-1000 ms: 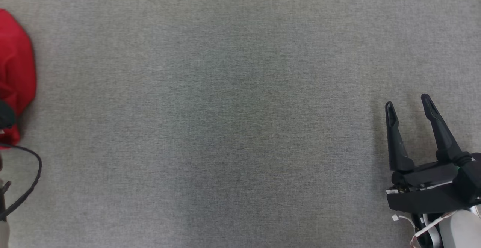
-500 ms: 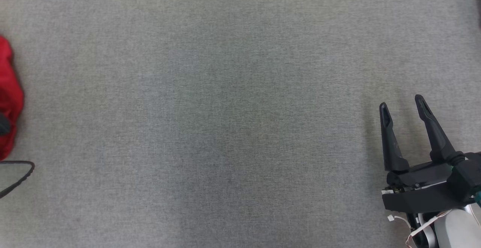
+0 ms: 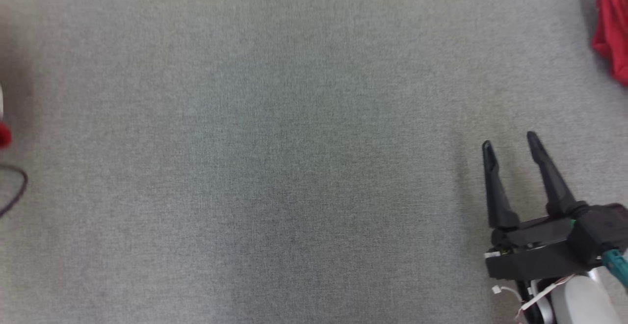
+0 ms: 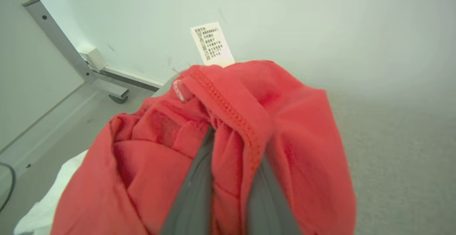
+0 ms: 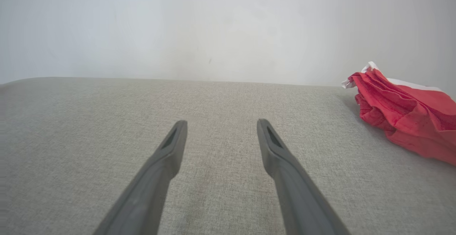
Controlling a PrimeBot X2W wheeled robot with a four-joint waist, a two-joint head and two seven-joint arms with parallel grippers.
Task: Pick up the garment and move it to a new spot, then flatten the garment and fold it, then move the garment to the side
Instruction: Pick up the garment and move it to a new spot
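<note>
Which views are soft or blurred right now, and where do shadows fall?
Head view: left edge smeared, likely motion blur; soft shadow left of the right gripper. Left wrist view: the fingers are out of focus, red garment stitching sharp. Right wrist view: even, no glare.

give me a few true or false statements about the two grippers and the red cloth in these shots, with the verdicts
1. The left gripper is closed on a fold of the red fabric garment. True.
2. The right gripper holds red cloth. False: its jaws stand open with nothing between them, above the grey woven surface.
3. A white printed care label sticks up from the held garment. True.
4. The second crumpled red cloth lies between the right gripper's fingers. False: it lies apart from them, off to the right in the right wrist view.
</note>
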